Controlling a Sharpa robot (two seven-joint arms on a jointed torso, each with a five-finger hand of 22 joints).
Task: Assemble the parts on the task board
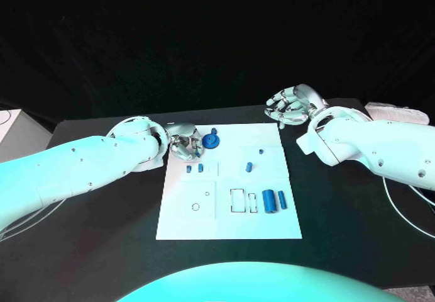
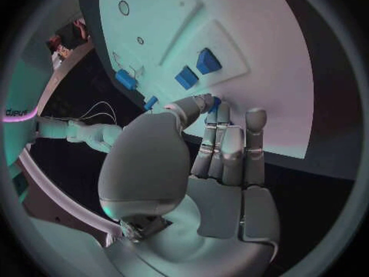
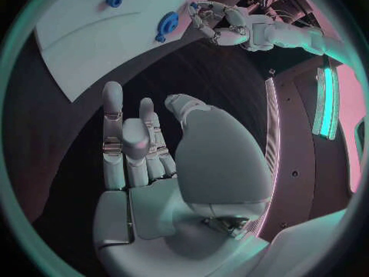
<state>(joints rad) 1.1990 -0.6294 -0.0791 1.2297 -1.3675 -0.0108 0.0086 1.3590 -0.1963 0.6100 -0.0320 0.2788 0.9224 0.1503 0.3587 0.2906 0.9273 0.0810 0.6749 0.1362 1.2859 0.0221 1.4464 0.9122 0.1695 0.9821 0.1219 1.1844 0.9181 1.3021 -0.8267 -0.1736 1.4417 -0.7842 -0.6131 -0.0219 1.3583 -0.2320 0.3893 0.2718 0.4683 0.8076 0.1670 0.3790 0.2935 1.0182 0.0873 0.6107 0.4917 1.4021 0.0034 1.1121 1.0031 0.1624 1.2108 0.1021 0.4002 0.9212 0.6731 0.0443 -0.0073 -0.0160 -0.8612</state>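
Head view: black surface (image 1: 100, 251) carries the white task board (image 1: 231, 214), rigid and flat. Small blue parts look light, hard, slick. Left hand (image 1: 184, 143) sits at the board's far left corner beside the blue gear (image 1: 211, 139), fingertips (image 2: 213, 102) touching blue; whether it grips, cannot tell. Right hand (image 1: 291, 107) hovers beyond the far right corner, fingers apart, empty. Two blue cylinders (image 1: 275, 200) lie near the right edge; pinch mid-length.

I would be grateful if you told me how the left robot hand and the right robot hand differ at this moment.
The left robot hand sits at the task board's far left corner, beside the blue round part; the right robot hand is off the board, beyond its far right corner. In the left wrist view the left fingertips touch a blue part at the board's edge; the right fingers are spread, holding nothing. Both are silver, on white arms.
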